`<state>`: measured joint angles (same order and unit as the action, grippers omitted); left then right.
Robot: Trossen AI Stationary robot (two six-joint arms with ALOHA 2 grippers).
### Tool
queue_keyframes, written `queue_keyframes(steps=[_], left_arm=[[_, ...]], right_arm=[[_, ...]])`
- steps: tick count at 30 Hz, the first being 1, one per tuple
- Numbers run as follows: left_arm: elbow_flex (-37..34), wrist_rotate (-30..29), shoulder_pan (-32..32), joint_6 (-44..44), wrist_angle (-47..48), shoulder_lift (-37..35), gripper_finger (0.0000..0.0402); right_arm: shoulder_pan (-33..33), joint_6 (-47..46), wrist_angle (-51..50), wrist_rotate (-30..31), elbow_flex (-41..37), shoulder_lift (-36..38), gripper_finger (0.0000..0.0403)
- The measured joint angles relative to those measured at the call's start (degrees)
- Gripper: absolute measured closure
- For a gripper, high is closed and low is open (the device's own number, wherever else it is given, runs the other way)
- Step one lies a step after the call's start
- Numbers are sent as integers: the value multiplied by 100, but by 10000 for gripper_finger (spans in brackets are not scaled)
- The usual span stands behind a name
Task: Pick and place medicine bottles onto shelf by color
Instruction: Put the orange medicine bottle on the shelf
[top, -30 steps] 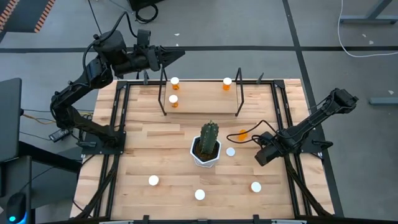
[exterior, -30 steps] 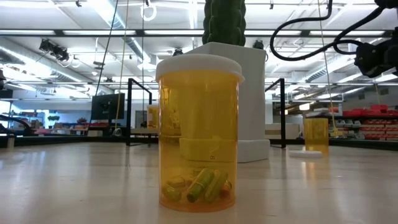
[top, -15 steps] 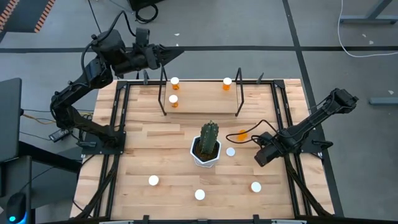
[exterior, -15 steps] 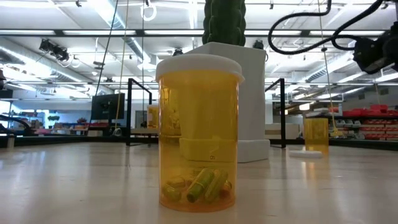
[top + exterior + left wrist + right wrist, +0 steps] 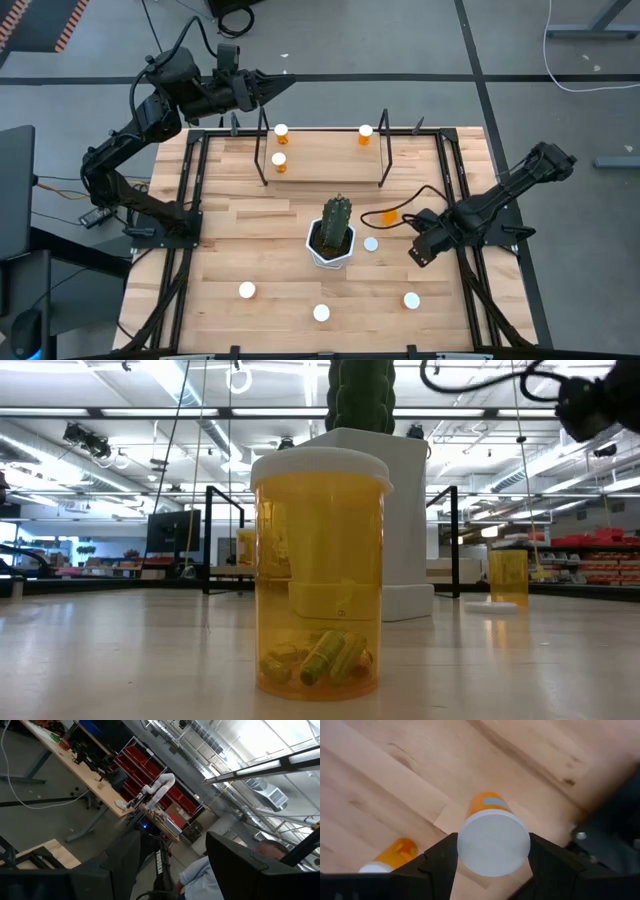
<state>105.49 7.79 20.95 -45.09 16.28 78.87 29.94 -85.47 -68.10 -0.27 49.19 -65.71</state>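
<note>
My right gripper (image 5: 492, 854) is shut on a medicine bottle (image 5: 489, 805), orange with a white cap, near the table's right edge (image 5: 418, 252). Three medicine bottles (image 5: 279, 160) stand on the shelf (image 5: 320, 150) at the far side. Several more stand loose on the table, one (image 5: 371, 243) beside the cactus and one (image 5: 320, 575) close before the low camera. Another (image 5: 395, 854) stands without its cap. My left gripper (image 5: 285, 85) hangs high beyond the shelf's far left corner, open and with nothing between its fingers (image 5: 125, 870). My right gripper pinches the bottle's round white cap (image 5: 465, 845) between its two fingers, one on each side of the rim. The fingers come from above, pointing down. The bottle hangs upright below them, its orange body toward the wood.
A green cactus in a white pot (image 5: 333, 238) stands mid-table, left of my right gripper. Black frame rails (image 5: 452, 170) run along the table's sides. A person (image 5: 215, 875) shows in the room beyond my left gripper.
My right gripper has risen, climbing toward the top of the low view. It has kept nearly the same spot over the table.
</note>
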Motion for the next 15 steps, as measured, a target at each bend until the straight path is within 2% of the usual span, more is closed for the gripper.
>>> queue_keyframes(steps=[9, 15], left_arm=[[0, 0, 1, 87, -2, 0, 168], [0, 0, 0, 97, 0, 0, 172]], right_arm=[[-819, 1117, -900, 206, 1151, 0, 174], [-1445, 2140, -962, 565, 1961, -17, 173]])
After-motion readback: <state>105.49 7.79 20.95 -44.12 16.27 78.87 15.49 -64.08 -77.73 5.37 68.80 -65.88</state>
